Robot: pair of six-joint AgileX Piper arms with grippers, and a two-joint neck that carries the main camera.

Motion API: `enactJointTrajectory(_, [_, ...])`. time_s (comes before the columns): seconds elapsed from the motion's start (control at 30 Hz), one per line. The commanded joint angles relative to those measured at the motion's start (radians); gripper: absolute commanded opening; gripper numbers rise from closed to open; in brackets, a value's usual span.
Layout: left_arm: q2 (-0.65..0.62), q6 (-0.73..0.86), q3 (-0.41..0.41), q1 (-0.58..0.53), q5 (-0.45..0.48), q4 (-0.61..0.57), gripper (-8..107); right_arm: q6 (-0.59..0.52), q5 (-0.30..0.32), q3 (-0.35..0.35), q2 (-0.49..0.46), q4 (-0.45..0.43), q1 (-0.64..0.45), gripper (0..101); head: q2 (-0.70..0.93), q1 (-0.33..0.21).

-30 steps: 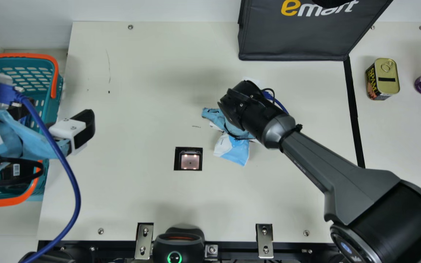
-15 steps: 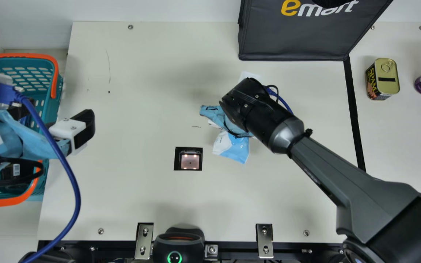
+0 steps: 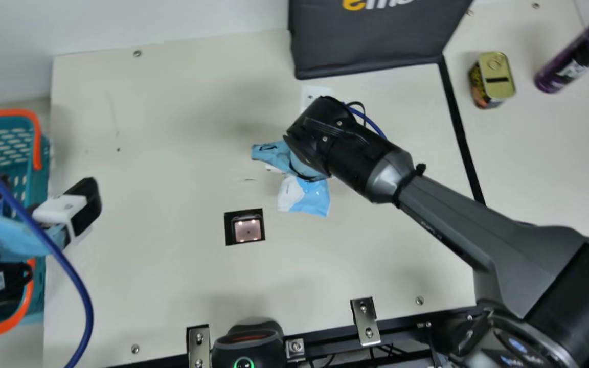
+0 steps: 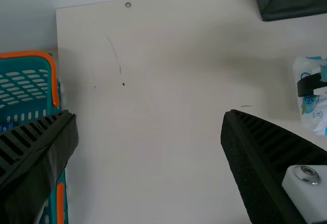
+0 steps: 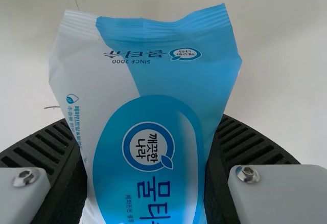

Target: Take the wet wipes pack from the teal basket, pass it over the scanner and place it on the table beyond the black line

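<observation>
My right end effector (image 5: 145, 127) pinches the wet wipes pack (image 5: 153, 101) over the middle of the worktop (image 3: 172, 281); my left end effector (image 4: 149, 115) is spread near the left edge. Gripped unevenly, the soft wrapper could slip; carried low, it could clip the can (image 3: 499, 82).

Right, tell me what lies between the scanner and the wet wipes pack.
Just a narrow strip of bare cream table, seen in the main view between the scanner and the pack, which the right gripper holds.
</observation>
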Motion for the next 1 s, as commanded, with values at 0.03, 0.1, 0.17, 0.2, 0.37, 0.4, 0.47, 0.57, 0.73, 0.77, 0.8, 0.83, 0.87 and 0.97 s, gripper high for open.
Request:
enactJointTrajectory(0.03, [0.000, 0.000, 0.000, 0.000, 0.000, 0.000, 90, -0.102, -0.039, 0.053, -0.044, 0.029, -0.045, 0, -0.116, -0.029])
enactJointTrajectory(0.1, [0.000, 0.000, 0.000, 0.000, 0.000, 0.000, 90, -0.159, -0.057, 0.087, -0.074, 0.047, -0.080, 0, -0.139, -0.029])
enactJointTrajectory(0.17, [0.000, 0.000, 0.000, 0.000, 0.000, 0.000, 90, -0.223, -0.073, 0.121, -0.106, 0.068, -0.120, 0, -0.139, -0.029])
enactJointTrajectory(0.2, [0.000, 0.000, 0.000, 0.000, 0.000, 0.000, 90, -0.257, -0.080, 0.137, -0.121, 0.079, -0.141, 0, -0.139, -0.029])
enactJointTrajectory(0.37, [0.000, 0.000, 0.000, 0.000, 0.000, 0.000, 90, -0.437, -0.097, 0.213, -0.203, 0.140, -0.260, 0, -0.139, -0.029])
enactJointTrajectory(0.4, [0.000, 0.000, 0.000, 0.000, 0.000, 0.000, 90, -0.473, -0.097, 0.227, -0.219, 0.152, -0.286, 0, -0.139, -0.029])
enactJointTrajectory(0.47, [0.000, 0.000, 0.000, 0.000, 0.000, 0.000, 90, -0.543, -0.095, 0.253, -0.251, 0.174, -0.343, 0, -0.139, -0.029])
enactJointTrajectory(0.57, [0.000, 0.000, 0.000, 0.000, 0.000, 0.000, 90, -0.647, -0.088, 0.287, -0.293, 0.205, -0.437, 0, -0.139, -0.029])
enactJointTrajectory(0.73, [0.000, 0.000, 0.000, 0.000, 0.000, 0.000, 90, -0.809, -0.063, 0.323, -0.348, 0.241, -0.608, 0, -0.139, -0.029])
enactJointTrajectory(0.77, [0.000, 0.000, 0.000, 0.000, 0.000, 0.000, 90, -0.843, -0.058, 0.327, -0.355, 0.249, -0.644, 0, -0.139, -0.029])
enactJointTrajectory(0.8, [0.000, 0.000, 0.000, 0.000, 0.000, 0.000, 90, -0.876, -0.052, 0.329, -0.361, 0.256, -0.680, 0, -0.139, -0.029])
enactJointTrajectory(0.83, [0.000, 0.000, 0.000, 0.000, 0.000, 0.000, 90, -0.906, -0.047, 0.330, -0.365, 0.263, -0.715, 0, -0.139, -0.029])
enactJointTrajectory(0.87, [0.000, 0.000, 0.000, 0.000, 0.000, 0.000, 90, -0.939, -0.042, 0.329, -0.367, 0.270, -0.752, 0, -0.139, -0.029])
enactJointTrajectory(0.97, [0.000, 0.000, 0.000, 0.000, 0.000, 0.000, 90, -1.026, -0.028, 0.323, -0.368, 0.282, -0.856, 0, -0.139, -0.029])
